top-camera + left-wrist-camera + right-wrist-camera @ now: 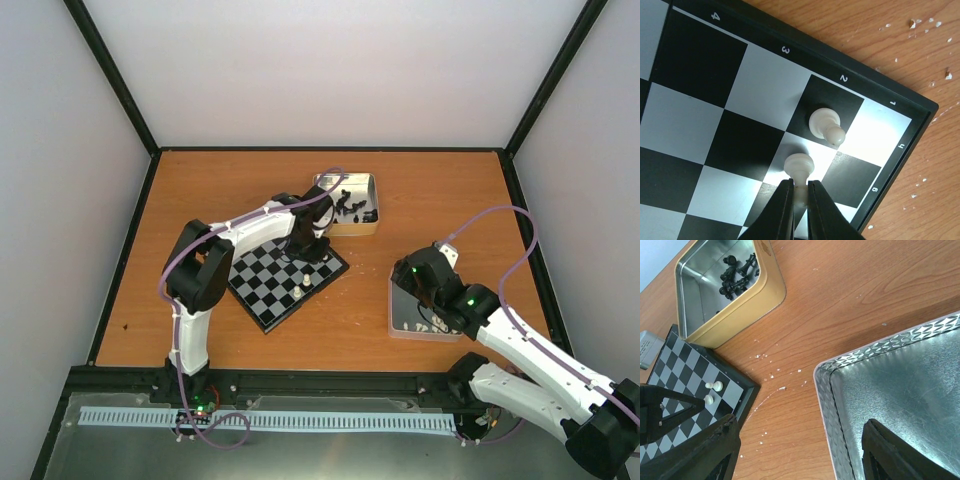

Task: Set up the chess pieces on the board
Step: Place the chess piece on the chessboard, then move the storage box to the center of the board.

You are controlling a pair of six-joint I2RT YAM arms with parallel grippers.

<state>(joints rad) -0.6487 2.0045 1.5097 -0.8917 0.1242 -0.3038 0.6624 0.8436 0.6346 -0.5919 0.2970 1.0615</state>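
Orange-brown wood makes up the table (pixel 440 190), and the board (pixel 258 292) lies askew on it, left of centre. Near the board's right-hand corner the left gripper (pixel 800 186) has its fingers pinched tight on the stem of a white pawn (pixel 799 164) over a pale square in the second rank; whether the base touches the square cannot be told. A second white pawn (pixel 826 127) stands free on the neighbouring black square at the board's rim. Just beyond that corner sits a gold tin (pixel 747 310) holding black chessmen (pixel 736 276). The right gripper (pixel 800 455) hovers with its fingers wide apart over a silver tin (pixel 900 385), right of centre toward the table's near edge. White specks (pixel 771 376) dot the wood between board and tins.
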